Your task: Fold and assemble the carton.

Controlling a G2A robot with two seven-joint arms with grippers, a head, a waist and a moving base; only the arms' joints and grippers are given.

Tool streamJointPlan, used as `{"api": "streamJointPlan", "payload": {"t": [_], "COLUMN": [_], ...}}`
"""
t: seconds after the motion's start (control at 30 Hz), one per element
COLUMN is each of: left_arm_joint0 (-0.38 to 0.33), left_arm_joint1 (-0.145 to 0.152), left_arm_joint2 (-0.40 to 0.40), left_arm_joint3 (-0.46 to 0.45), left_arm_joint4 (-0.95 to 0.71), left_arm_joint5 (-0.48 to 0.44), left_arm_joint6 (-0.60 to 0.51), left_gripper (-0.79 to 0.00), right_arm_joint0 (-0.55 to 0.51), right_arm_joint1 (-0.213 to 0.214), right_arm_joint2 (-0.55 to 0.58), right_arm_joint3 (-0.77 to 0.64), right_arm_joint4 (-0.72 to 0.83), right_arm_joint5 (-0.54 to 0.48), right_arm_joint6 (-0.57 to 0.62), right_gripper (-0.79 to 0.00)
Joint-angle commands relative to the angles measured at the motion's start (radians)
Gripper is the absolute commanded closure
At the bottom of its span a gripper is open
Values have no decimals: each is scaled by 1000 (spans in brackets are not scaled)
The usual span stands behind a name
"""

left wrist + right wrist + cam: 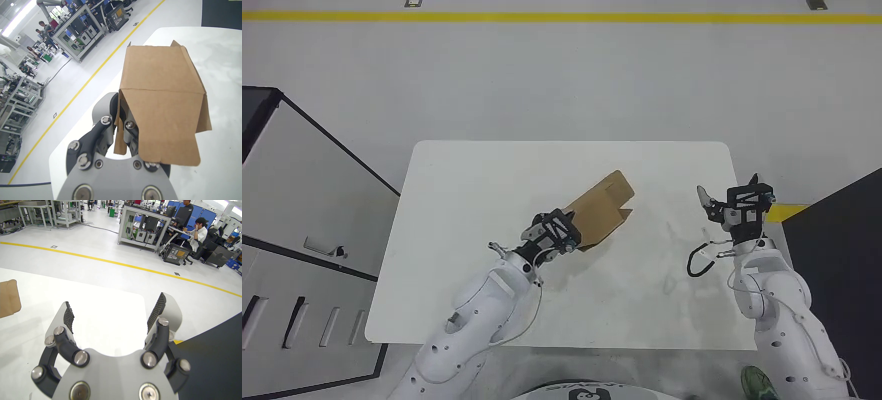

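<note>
Cardboard carton (160,75), part-erected: left gripper (562,231) clamps its near flap, likely steadying it for folding; right gripper (115,311), fingers spread and empty, hangs near the table (662,290) edge.

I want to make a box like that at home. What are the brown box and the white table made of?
The carton looks like brown cardboard: matte, with creased fold lines and thin cut edges. The table is white and smooth with faint grey mottling; maybe a laminated top, but that can't be told for sure.
</note>
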Motion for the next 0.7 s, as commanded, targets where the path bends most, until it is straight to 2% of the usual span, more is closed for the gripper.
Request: {"api": "streamJointPlan", "payload": {"t": [0.0,0.3,0.43,0.57,0.67], "left_arm_joint0": [-5,-13,-22,-32,-32], "left_arm_joint1": [4,21,25,27,27], "left_arm_joint2": [-11,-70,-92,-91,-91], "left_arm_joint3": [-23,-99,-107,-106,-106], "left_arm_joint4": [-1,-18,-55,-61,-61], "left_arm_joint5": [-50,-226,-260,-283,-283], "left_arm_joint6": [-10,-32,-29,-27,-27], "left_gripper": [0,0,0,0,0], "right_arm_joint0": [0,0,1,1,1], "right_arm_joint1": [0,0,0,9,22], "right_arm_joint2": [0,0,0,31,78], "right_arm_joint3": [0,0,-1,-8,-18], "right_arm_joint4": [0,0,2,50,116], "right_arm_joint5": [0,0,-2,-178,-383], "right_arm_joint6": [0,0,-1,16,83], "right_gripper": [-785,-785,-785,-785,-785]}}
